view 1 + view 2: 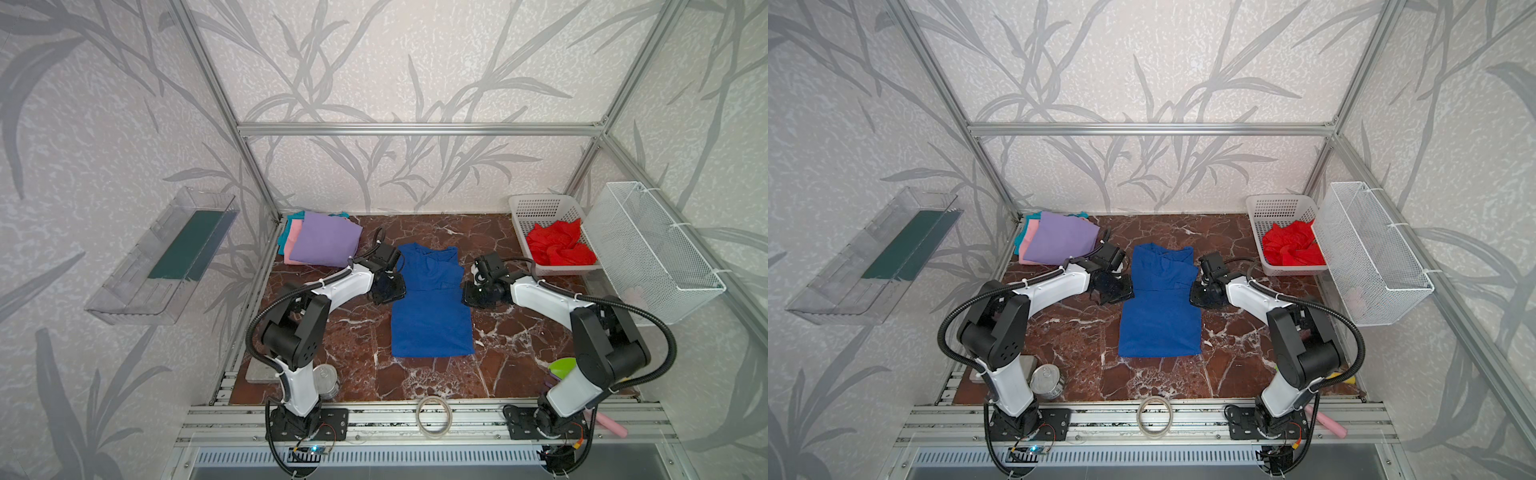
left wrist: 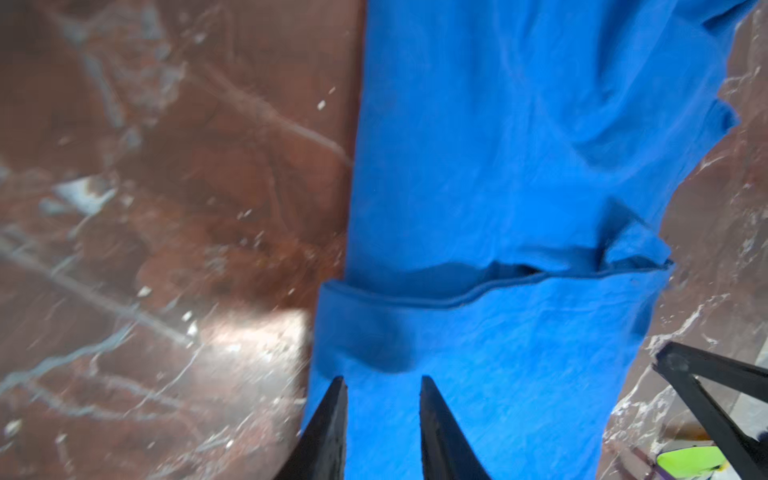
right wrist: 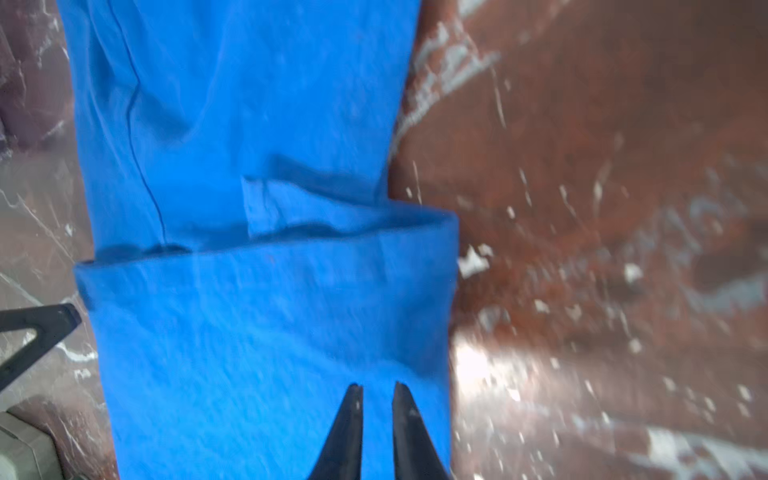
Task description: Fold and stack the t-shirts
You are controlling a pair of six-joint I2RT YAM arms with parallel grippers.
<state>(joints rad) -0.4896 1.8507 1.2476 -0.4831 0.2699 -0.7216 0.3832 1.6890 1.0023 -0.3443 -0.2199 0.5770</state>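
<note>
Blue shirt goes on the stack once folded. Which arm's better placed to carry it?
Left. The stack lies far-left, just beyond the left hand; the right hand sits across the blue shirt.

Blue shirt (image 3: 249, 332) takes up most of what I see, spread on a red-brown marbled table (image 3: 602, 208). My gripper (image 3: 377, 395) is over the shirt, close to one of its long edges. My fingertips (image 3: 349, 415) stand a narrow slit apart, with blue showing in the slit. I cannot tell whether I am pinching cloth or only above it.

Ahead of my tips a hemmed edge (image 3: 415, 226) crosses the shirt from side to side, one layer over another. Just past the hem is a small paler flap (image 3: 266, 203). A thin dark seam line (image 3: 141, 145) runs lengthwise beyond it. Off the shirt's opposite long edge there is a black triangular piece (image 3: 37, 328) over the table. Everything is blurred.
</note>
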